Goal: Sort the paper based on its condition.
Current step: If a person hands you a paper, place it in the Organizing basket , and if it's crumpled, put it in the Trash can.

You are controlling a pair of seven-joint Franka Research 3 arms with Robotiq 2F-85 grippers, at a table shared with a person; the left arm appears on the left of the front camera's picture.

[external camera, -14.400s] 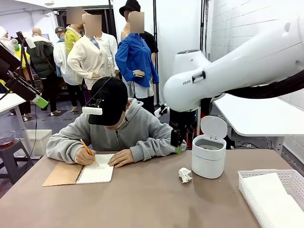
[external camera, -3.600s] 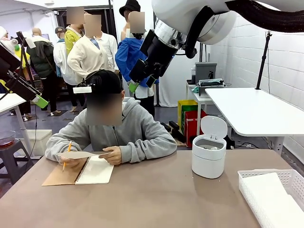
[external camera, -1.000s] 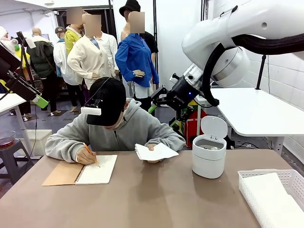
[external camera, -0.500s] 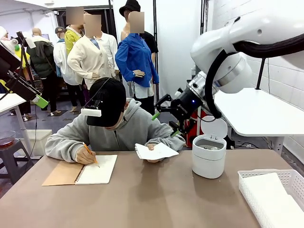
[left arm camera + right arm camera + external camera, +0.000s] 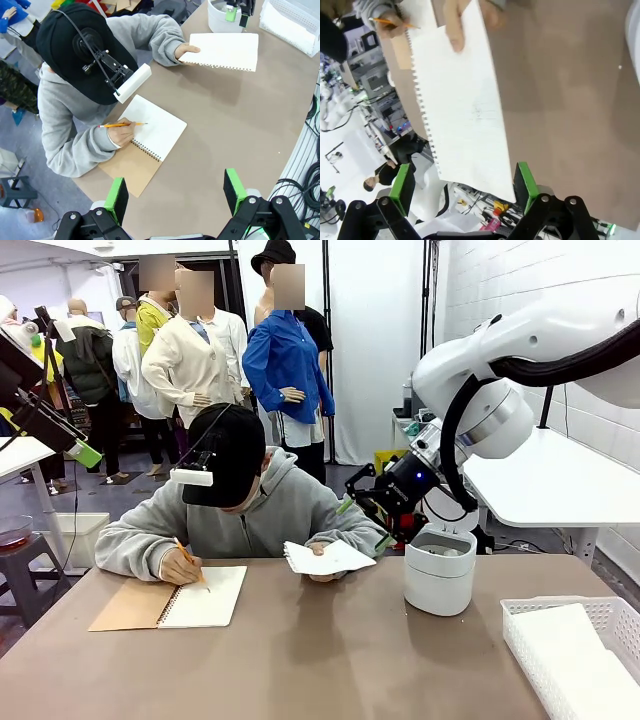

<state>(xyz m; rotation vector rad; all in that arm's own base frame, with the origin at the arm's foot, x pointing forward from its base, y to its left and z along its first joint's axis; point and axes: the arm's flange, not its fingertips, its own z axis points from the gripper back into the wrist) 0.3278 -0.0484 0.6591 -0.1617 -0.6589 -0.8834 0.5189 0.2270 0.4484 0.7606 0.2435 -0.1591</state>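
R gripper, black w/ green pads, hung centre-right of frame, jaws wide & empty, aimed at the flat white paper sheet w/ a perforated edge, which the person's hand held just off the brown table mid-frame, prob. offering it for pickup.

Notebook left; paper centre; bin, basket right on table.

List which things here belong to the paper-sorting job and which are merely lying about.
Job: torn-out paper sheet in the person's hand; white lattice basket of flat sheets; white lidded bin; open right end effector.
Lying about: spiral notebook; pencil.
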